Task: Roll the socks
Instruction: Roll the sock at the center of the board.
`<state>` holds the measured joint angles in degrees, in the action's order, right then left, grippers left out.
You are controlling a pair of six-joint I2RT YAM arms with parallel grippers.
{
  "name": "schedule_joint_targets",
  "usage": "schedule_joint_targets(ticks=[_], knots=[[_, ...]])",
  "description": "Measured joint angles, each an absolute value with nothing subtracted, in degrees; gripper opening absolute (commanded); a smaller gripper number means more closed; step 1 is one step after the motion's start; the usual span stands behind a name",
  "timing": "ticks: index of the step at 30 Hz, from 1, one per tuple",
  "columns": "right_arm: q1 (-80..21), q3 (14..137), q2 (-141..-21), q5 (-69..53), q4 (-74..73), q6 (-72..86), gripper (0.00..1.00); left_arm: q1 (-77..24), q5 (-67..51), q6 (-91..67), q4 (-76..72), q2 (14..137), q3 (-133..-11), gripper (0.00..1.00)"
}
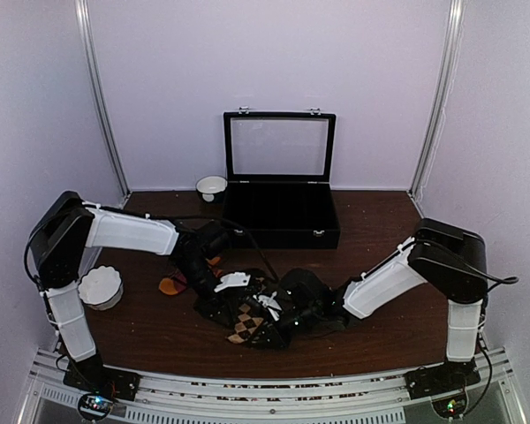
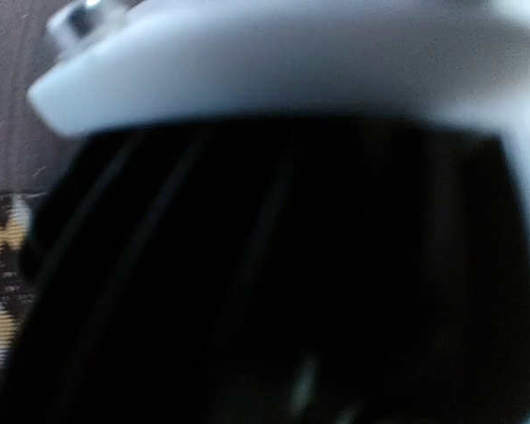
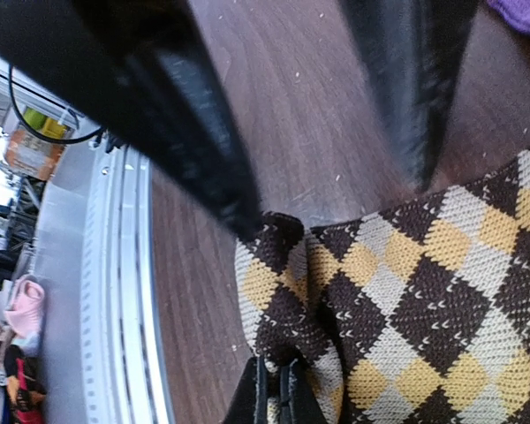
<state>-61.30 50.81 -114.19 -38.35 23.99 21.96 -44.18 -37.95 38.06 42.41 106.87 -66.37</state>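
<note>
Top external: open case (image 1: 283, 235) behind argyle sock (image 1: 245, 325); fluted bowl (image 1: 100, 276) left.

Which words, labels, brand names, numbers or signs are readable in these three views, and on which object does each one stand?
None is readable in any view.
Right wrist view, far left: the orange-and-yellow package may carry print, but it is too blurred to read.
No markings show on the argyle sock, the black case or the white bowls.
</note>
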Motion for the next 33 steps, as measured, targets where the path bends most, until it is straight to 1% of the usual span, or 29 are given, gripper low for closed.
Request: schedule_joint_targets(ticks=[6, 11, 15, 22, 24, 33], knots=[[-60.62, 50.50, -115.90, -43.75, 27.33, 28.75, 0.00, -45.52, -32.32, 38.11, 39.38, 106.67, -65.89, 0.49], [-60.05, 50.13, -116.36, -44.69, 28.47, 34.76, 0.00, -50.39, -31.44, 40.12, 38.94, 104.71, -64.62, 0.52], [-59.99, 47.99, -116.14, -43.33, 31.99, 37.47, 0.00, -51.94, -30.65, 38.65, 38.50, 102.19, -62.89, 0.52], [-59.96, 45.41, -114.98, -40.05, 35.05, 40.29, 0.00, -44.42, -32.88, 34.57, 35.22, 100.03, -63.81, 0.52], [-59.90, 45.10, -114.96, -39.83, 35.57, 41.21, 0.00, -43.92, -33.74, 35.00, 35.31, 99.85, -63.96, 0.51], [-57.74, 45.10, -114.56, -40.03, 34.30, 46.57, 0.00, -50.85, -34.22, 39.97, 35.99, 98.17, -62.46, 0.49]])
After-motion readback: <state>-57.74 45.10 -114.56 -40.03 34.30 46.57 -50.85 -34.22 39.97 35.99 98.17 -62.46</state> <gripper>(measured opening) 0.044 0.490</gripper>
